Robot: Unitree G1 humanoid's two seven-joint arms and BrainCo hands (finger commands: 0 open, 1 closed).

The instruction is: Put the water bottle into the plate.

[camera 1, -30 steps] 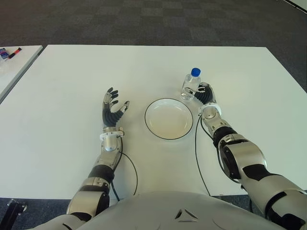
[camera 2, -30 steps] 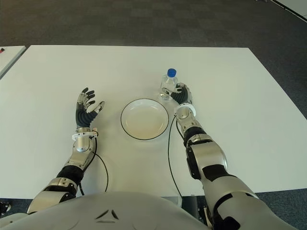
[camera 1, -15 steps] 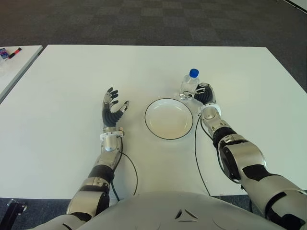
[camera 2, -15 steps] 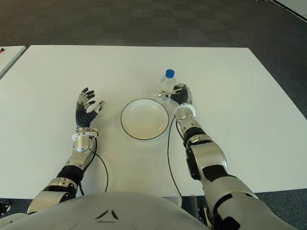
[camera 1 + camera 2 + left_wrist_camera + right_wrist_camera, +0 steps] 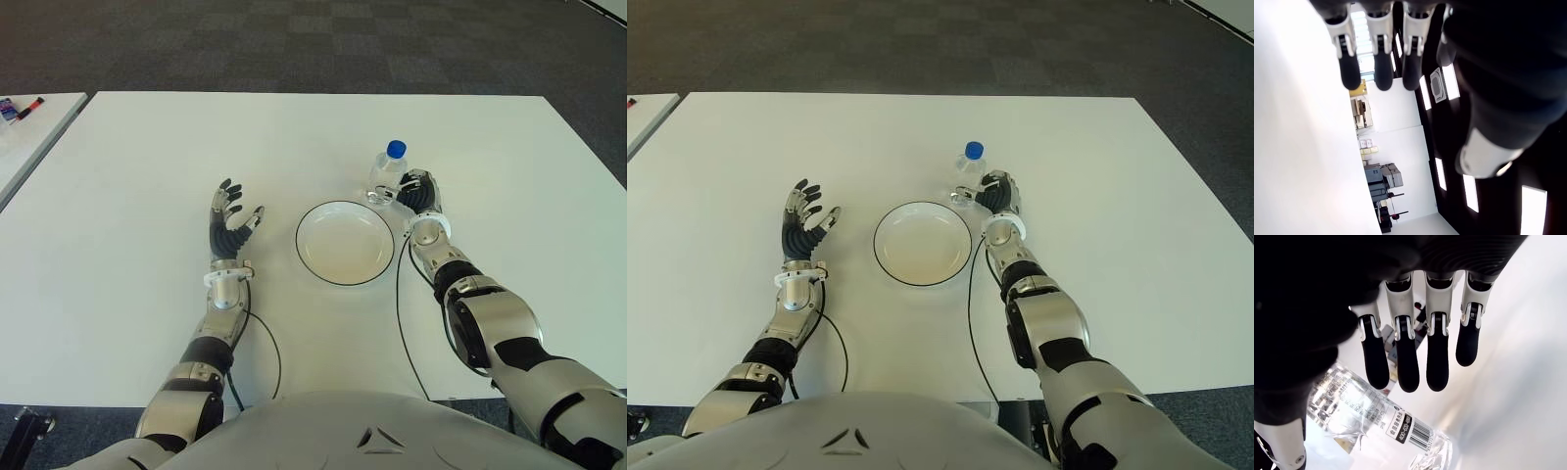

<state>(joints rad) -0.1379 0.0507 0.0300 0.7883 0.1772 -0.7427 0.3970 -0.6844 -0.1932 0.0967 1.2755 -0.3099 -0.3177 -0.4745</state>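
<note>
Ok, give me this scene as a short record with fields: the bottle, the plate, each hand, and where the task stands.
bottle: clear water bottle with blue cap, upright, on the table just beyond the plate's far right rim
plate: white plate with dark rim, nothing in it, between the two hands
right hand: right hand right beside the bottle, fingers curled in at its side
left hand: left hand idle, left of the plate, fingers spread
task status: bottle not yet grasped, not in the plate
</note>
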